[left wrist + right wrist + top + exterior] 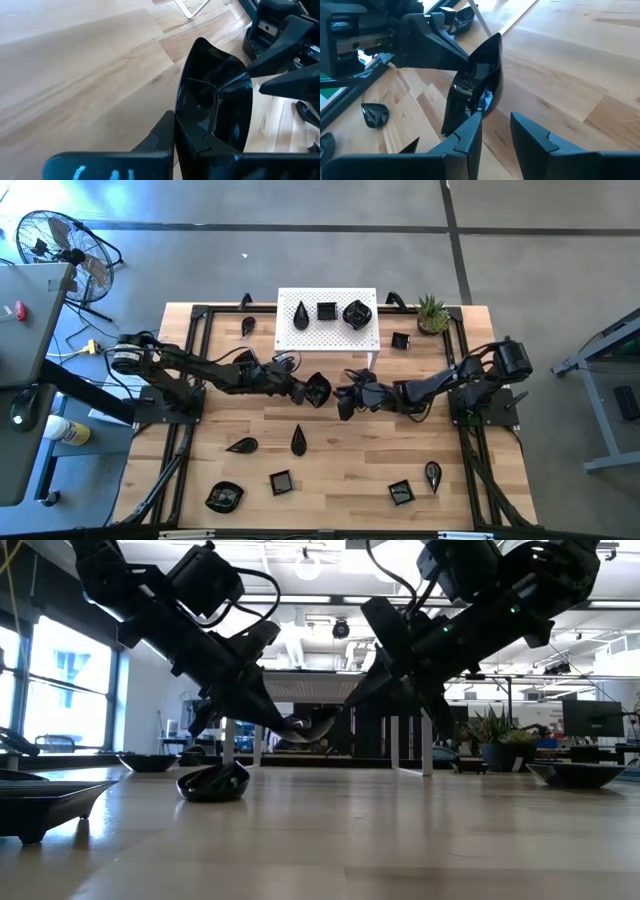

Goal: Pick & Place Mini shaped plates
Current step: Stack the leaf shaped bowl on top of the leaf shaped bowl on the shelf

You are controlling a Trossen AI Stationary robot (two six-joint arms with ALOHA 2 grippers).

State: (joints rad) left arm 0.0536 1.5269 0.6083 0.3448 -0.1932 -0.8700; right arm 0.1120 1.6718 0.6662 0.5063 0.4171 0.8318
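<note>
Left gripper point(303, 390) jaws pinch a black plate point(318, 389) above mid-table point(350, 455) — right gripper point(346, 398) jaws spread, just beside the plate's edge.

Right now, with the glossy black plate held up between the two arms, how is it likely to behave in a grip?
The plate looks rigid: it keeps its curved shape while pinched at one edge by the left claw. Its glossy surface probably makes it slippery. The right claw stands open just beside its other edge, so a handover slip seems possible.

Left hand point(262, 705) pinches plate point(305, 727) (aloft).
</note>
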